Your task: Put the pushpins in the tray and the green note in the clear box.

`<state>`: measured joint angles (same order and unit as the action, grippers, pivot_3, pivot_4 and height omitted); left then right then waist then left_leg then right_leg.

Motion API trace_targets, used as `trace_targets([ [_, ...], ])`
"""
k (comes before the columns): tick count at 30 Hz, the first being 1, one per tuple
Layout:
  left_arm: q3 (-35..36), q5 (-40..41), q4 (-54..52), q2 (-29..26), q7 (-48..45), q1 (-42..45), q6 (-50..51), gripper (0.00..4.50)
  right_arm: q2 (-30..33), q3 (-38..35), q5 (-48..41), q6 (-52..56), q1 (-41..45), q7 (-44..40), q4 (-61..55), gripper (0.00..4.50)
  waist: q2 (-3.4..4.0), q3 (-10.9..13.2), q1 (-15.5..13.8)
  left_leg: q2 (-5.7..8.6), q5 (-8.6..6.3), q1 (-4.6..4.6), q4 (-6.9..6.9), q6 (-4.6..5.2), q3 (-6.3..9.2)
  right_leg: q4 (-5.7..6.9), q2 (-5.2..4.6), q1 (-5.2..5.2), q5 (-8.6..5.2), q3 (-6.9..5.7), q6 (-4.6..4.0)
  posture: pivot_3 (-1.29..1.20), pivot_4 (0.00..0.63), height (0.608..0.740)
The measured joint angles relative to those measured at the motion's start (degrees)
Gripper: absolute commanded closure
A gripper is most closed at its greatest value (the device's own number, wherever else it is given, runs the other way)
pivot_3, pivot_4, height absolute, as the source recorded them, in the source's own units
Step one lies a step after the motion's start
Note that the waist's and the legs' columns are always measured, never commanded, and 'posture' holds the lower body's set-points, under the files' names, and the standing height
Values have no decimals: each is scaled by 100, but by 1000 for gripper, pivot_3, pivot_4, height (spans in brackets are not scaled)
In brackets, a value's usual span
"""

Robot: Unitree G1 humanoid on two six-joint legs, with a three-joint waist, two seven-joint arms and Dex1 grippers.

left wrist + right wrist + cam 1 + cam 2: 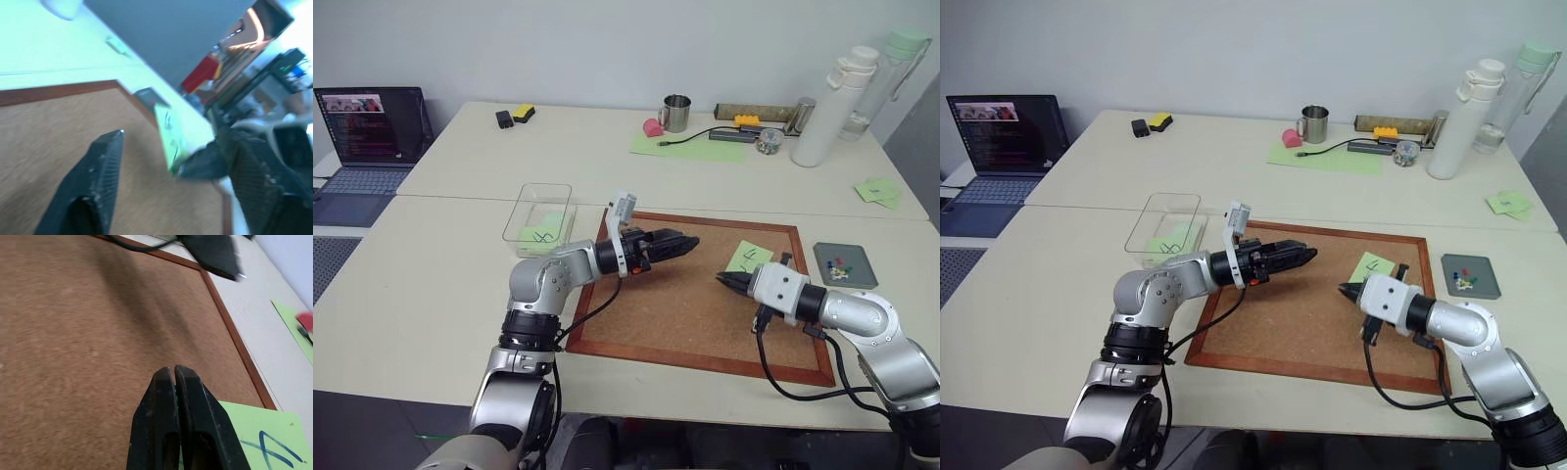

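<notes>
The green note (749,257) with angular marks is held up over the cork board (675,313) near its far right corner. My right gripper (724,281) is shut on the note, its tip just left of the note's near edge; the right wrist view has the note (264,440) beside the shut fingertips (168,382). My left gripper (691,241) hovers over the board's far middle, pointing right, open and empty (171,137). The clear box (534,201) stands left of the board and holds another green note with a looping scribble (543,235). The dark-grey tray (857,257), right of the board, holds pushpins (839,266).
A laptop (372,127) sits at the far left. At the back stand a metal mug (676,113), a green mat (690,145) with a cable, a white bottle (832,108) and small clutter. More green notes (878,191) lie far right.
</notes>
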<state>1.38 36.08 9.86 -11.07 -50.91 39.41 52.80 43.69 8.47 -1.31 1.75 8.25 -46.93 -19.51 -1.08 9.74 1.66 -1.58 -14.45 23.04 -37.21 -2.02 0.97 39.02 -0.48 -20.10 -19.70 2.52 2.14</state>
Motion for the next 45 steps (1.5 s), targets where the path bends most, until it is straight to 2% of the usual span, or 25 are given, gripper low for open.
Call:
trace_targets([
  [2, -105, 0, 53, -34, -108, -2, 56, 12, 55, 80, 21, -141, 25, -149, -90, 4500, -1, 1, -1, 0, 7, 0, -1, -13, 2, 1, 0, 1, 0, -1, 0, 0, 150, 740],
  [9, -557, -89, 206, 0, -251, -8, 46, 12, 116, 234, 51, -361, 358, -547, -464, 4500, -1, 0, -13, 0, 13, -1, -7, -22, 4, 2, 0, 5, 0, -2, 0, 0, 150, 740],
  [17, -584, -61, 233, 182, -253, -10, 32, 12, 80, 335, 5, -357, 479, -698, -582, 4500, -1, 1, -17, 1, 13, 0, -8, -22, 6, 3, -2, 5, 0, -3, 0, 0, 150, 740],
  [18, -584, -55, 232, 208, -268, -10, 20, 352, 76, 351, 5, -357, 483, -702, -582, 4500, -1, 1, -17, 0, 13, 0, -9, -22, 6, 3, -2, 5, 0, -3, -1, 0, 150, 740],
  [41, -788, 302, -235, 106, -620, -269, 202, 4282, 15, 405, 5, -364, 582, -719, -582, 4500, -1, 1, -17, 1, 1, -2, -63, -3, 27, 15, -4, 36, 1, -18, -1, 0, 150, 740],
  [43, -822, 295, -235, 94, -640, -269, 177, 4489, 18, 405, 5, -366, 581, -721, -582, 4500, -1, 1, -16, 1, 1, -3, -64, -3, 28, 15, -4, 38, 1, -19, -1, 0, 150, 740],
  [45, -837, 284, -234, 90, -650, -269, 164, 4489, 25, 405, 2, -370, 579, -723, -584, 4500, -1, 0, -17, 0, 1, -3, -64, -3, 30, 15, -5, 38, 1, -20, -1, 0, 150, 740],
])
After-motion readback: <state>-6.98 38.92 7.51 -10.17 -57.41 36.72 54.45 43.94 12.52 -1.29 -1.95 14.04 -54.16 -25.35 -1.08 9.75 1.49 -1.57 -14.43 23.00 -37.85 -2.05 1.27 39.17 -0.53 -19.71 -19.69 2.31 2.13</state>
